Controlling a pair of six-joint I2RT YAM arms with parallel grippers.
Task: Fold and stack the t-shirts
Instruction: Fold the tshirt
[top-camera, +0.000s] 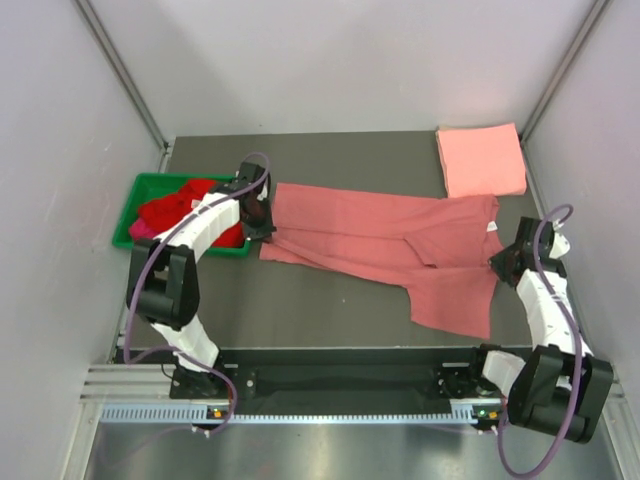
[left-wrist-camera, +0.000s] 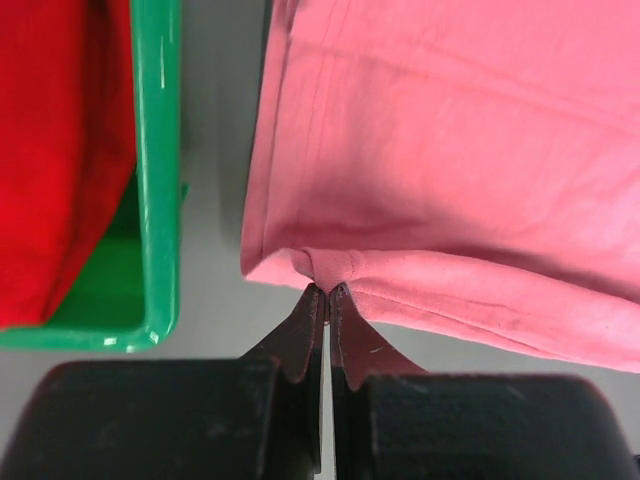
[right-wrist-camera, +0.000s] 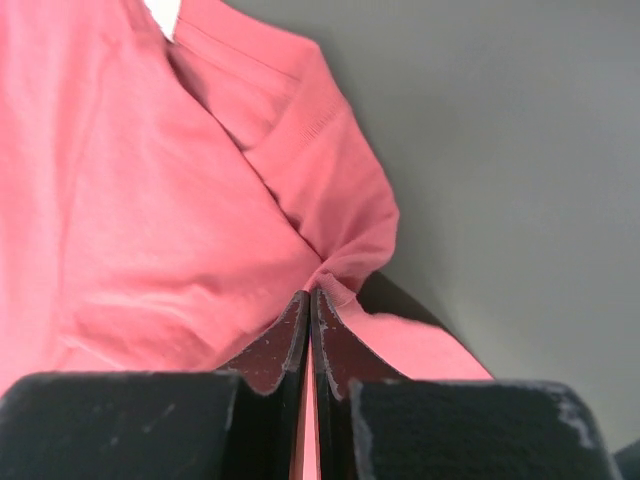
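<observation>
A dusty rose-red t-shirt (top-camera: 380, 240) lies stretched across the dark table, folded lengthwise, one sleeve hanging toward the front right. My left gripper (top-camera: 262, 222) is shut on its left edge; the wrist view shows the hem (left-wrist-camera: 330, 268) pinched between the fingertips. My right gripper (top-camera: 503, 257) is shut on the shirt's right end near the collar, the cloth (right-wrist-camera: 345, 265) bunched at the tips. A folded salmon pink t-shirt (top-camera: 480, 160) lies at the back right. Bright red t-shirts (top-camera: 180, 208) fill the green bin (top-camera: 135, 205) at the left, a bit of magenta (top-camera: 140, 230) showing.
The green bin's rim (left-wrist-camera: 158, 170) stands just left of my left gripper. Grey walls close in the table on three sides. A metal rail (top-camera: 340, 385) carries both arm bases along the front edge.
</observation>
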